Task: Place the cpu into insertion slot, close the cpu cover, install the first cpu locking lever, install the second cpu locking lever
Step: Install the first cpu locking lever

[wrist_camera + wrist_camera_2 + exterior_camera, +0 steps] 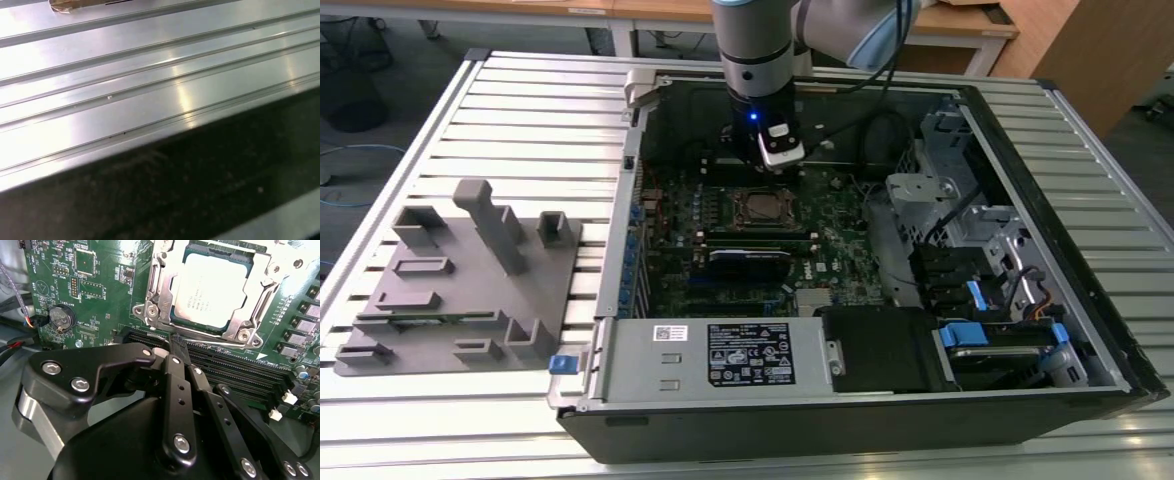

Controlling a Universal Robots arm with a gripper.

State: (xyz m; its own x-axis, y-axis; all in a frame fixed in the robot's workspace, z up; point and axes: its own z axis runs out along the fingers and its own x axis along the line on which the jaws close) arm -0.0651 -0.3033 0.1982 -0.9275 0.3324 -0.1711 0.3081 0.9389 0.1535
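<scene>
In the second wrist view the gripper (pixel 178 349) has its fingers pressed together, the tips poised over the green circuit board (pixel 100 300) just beside the insertion slot (pixel 153 314). The cpu (pixel 210 289) lies in that slot, and the cpu cover (pixel 261 284) appears to be lowered around it, though the angle leaves that uncertain
</scene>
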